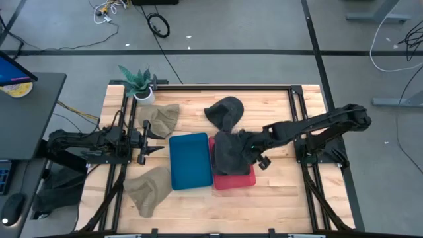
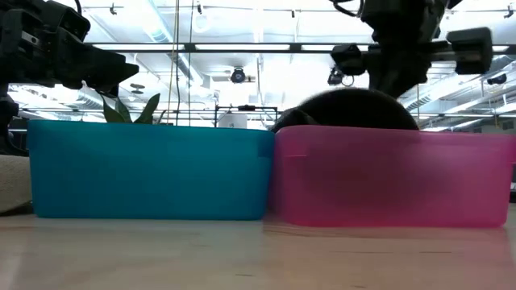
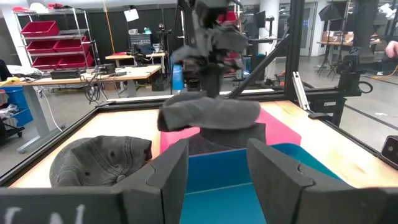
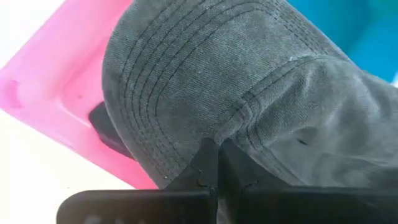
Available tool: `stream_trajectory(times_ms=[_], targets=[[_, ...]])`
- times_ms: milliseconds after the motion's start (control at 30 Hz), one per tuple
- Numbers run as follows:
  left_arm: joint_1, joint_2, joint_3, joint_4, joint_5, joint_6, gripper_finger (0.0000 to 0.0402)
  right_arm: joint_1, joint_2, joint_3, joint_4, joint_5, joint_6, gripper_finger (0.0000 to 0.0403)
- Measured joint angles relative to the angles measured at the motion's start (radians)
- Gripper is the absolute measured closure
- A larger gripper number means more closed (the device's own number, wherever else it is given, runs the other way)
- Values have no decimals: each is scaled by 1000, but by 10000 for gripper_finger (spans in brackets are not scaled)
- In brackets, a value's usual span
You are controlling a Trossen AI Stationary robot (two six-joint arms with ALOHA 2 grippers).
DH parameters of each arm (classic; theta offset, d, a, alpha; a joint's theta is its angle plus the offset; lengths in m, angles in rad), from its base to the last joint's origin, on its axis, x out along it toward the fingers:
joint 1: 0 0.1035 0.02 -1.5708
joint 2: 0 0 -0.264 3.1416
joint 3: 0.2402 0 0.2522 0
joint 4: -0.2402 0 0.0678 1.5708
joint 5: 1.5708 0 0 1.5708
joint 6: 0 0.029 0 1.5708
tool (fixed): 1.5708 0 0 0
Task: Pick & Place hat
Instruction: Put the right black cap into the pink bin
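A dark grey cap (image 1: pixel 228 153) hangs over the pink bin (image 1: pixel 239 182), and my right gripper (image 4: pixel 214 163) is shut on it. In the left wrist view the cap (image 3: pixel 211 113) hangs under the right gripper (image 3: pixel 211 46). A second dark cap (image 1: pixel 225 111) lies flat on the table beyond the bins. Two tan caps (image 1: pixel 162 118) (image 1: pixel 149 187) lie on the table to the left. My left gripper (image 1: pixel 149 140) waits open, left of the blue bin (image 1: pixel 191 160). My right gripper pinches the cap's cloth between its two shut fingers at the seam where the stitched brim (image 4: pixel 161 81) meets the crown (image 4: pixel 249 109). It comes from above, slanting in from the table's right. The cap hangs below the fingers with its lower part inside the pink bin (image 2: pixel 391 177); whether it rests on the bin's floor is hidden.
The blue bin (image 2: pixel 149 169) and the pink bin stand side by side at the table's middle. A potted plant (image 1: pixel 139 82) stands at the far left corner. Black frame rails (image 1: pixel 301 142) run along the table's sides. Bare wood (image 1: pixel 277 192) lies near the front right.
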Motion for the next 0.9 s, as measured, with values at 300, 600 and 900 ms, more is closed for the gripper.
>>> stream_trajectory(times_ms=[300, 600, 900], targets=[[0, 0, 0, 0, 0, 0, 232, 22, 184, 5, 22, -67, 25, 403], [0, 0, 0, 0, 0, 0, 232, 2, 252, 2, 64, -89, 67, 403], [0, 0, 0, 0, 0, 0, 232, 4, 212, -1, 102, -88, 378, 351]])
